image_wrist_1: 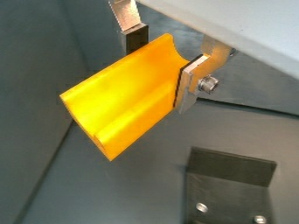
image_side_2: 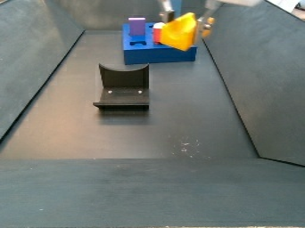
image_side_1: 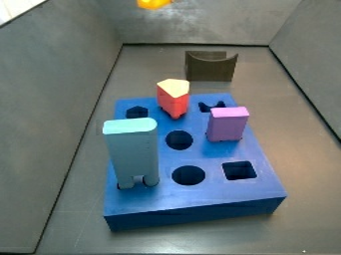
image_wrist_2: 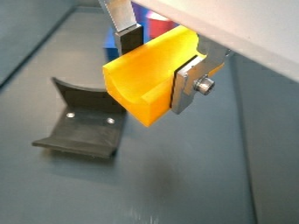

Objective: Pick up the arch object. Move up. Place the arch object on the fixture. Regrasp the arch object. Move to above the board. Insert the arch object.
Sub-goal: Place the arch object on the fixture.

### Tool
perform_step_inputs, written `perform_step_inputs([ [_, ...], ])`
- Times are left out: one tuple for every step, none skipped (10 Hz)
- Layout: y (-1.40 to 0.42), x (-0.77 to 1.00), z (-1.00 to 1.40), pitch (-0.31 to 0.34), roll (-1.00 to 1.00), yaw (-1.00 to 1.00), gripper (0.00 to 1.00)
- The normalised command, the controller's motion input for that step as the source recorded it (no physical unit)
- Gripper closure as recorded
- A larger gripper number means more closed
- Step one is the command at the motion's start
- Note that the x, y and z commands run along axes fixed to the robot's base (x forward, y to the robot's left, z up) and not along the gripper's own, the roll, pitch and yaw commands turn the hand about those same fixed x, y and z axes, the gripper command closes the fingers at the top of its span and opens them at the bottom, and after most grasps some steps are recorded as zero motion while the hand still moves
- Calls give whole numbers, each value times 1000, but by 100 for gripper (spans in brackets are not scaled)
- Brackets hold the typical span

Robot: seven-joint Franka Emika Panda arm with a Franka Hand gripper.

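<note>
The yellow-orange arch object (image_wrist_1: 122, 96) is clamped between my two silver fingers, and the gripper (image_wrist_1: 163, 59) is shut on its concave end. It also shows in a wrist view (image_wrist_2: 142, 86). In a side view the arch object (image_side_2: 180, 35) hangs in the air in the gripper (image_side_2: 185, 20), above the floor and in front of the board (image_side_2: 169, 54). The dark fixture (image_side_2: 121, 87) stands on the floor, off to the side and below the gripper; it shows in both wrist views (image_wrist_1: 233, 185) (image_wrist_2: 82, 122). In a side view only a bit of the arch object (image_side_1: 155, 4) shows at the top edge.
The blue board (image_side_1: 147, 194) carries a light-blue arch block (image_side_1: 131, 149), a purple block (image_side_1: 228, 124) and a red-and-cream block (image_side_1: 173, 97), with several open holes. The fixture (image_side_1: 210, 67) stands behind it. Dark sloping walls enclose the floor.
</note>
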Motion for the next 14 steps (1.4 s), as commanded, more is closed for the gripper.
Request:
perform_step_inputs([
  [-319, 1000, -71, 4, -74, 1000, 100],
  [-223, 959, -64, 10, -92, 1000, 100],
  [-149, 843, -51, 16, -106, 1000, 100],
  [-71, 691, -36, 29, -135, 1000, 100],
  [-51, 613, -34, 40, -155, 1000, 100],
  [-22, 429, -21, 79, -186, 856, 100],
  [-13, 358, -15, 90, -176, 692, 100],
  [-8, 222, -8, 112, -160, 402, 100],
  [-2, 129, -5, 127, -156, 257, 100],
  [31, 841, 122, 181, -1000, 177, 100],
  [39, 809, 123, 186, -1000, 145, 100],
  [66, 745, 47, 212, -1000, 97, 100],
  [60, 709, 1, 221, -1000, 71, 100],
  [51, 651, 1, 238, -1000, 36, 100],
])
